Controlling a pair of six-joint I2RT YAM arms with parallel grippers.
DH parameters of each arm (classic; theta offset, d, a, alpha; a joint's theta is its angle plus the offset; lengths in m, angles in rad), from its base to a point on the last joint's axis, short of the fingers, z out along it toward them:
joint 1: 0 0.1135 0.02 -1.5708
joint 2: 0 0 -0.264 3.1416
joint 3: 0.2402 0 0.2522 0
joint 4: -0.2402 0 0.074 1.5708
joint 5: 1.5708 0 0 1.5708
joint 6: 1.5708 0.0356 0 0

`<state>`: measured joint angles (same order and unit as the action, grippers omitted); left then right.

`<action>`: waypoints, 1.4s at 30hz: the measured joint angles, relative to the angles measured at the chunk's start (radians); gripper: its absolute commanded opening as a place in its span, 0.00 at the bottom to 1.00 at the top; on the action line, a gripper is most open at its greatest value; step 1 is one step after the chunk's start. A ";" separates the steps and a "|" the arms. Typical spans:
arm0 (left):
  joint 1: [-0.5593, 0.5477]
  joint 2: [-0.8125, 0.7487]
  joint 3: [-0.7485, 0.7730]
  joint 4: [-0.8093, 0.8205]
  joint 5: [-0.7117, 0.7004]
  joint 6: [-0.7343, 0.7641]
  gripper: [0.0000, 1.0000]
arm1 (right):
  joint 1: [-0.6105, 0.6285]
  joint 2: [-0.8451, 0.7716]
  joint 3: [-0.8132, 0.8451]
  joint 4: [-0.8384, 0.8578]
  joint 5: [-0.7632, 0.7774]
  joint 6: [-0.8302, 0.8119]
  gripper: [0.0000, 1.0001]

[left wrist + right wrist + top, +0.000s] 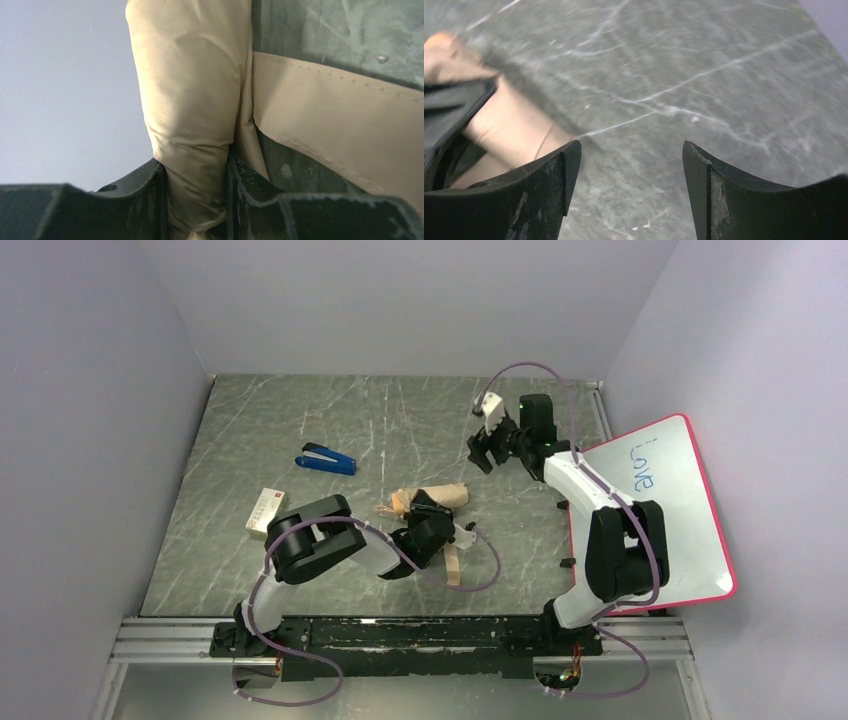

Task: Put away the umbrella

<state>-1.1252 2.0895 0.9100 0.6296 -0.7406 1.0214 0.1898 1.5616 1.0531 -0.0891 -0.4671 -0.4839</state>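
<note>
The umbrella [445, 495] lies folded near the middle of the dark marble table [300, 410], a cream-beige roll with its tan handle end pointing left. My left gripper [430, 520] is shut on it. In the left wrist view the black fingers [145, 190] pinch the beige fabric roll [192, 95], and the beige strap [345, 125] hangs loose to the right. The strap also trails toward the near edge in the top view [453, 562]. My right gripper [487, 448] is open and empty, above the table behind and to the right of the umbrella. The right wrist view shows the umbrella [514, 132] blurred at the left.
A blue stapler [327, 459] lies left of centre. A white and red box [265, 512] lies near the table's left edge. A pink-rimmed whiteboard [675, 510] leans at the right side. Grey walls enclose the left, back and right.
</note>
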 measured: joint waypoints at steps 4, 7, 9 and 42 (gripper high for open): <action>-0.007 0.013 -0.024 0.070 -0.017 0.041 0.05 | 0.047 0.005 0.005 -0.171 -0.099 -0.210 0.76; -0.011 0.023 -0.034 0.110 -0.025 0.064 0.05 | 0.076 0.045 0.055 -0.312 -0.153 -0.321 0.76; -0.014 0.029 -0.038 0.128 -0.029 0.076 0.05 | 0.087 0.090 0.113 -0.397 -0.180 -0.382 0.76; -0.042 0.036 -0.087 0.215 -0.043 0.139 0.05 | 0.239 0.454 0.349 -0.718 -0.096 -0.644 0.38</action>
<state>-1.1675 2.1258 0.8234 0.8448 -0.7834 1.1603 0.4286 2.0155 1.4025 -0.8070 -0.5629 -1.1278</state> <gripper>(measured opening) 0.378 0.525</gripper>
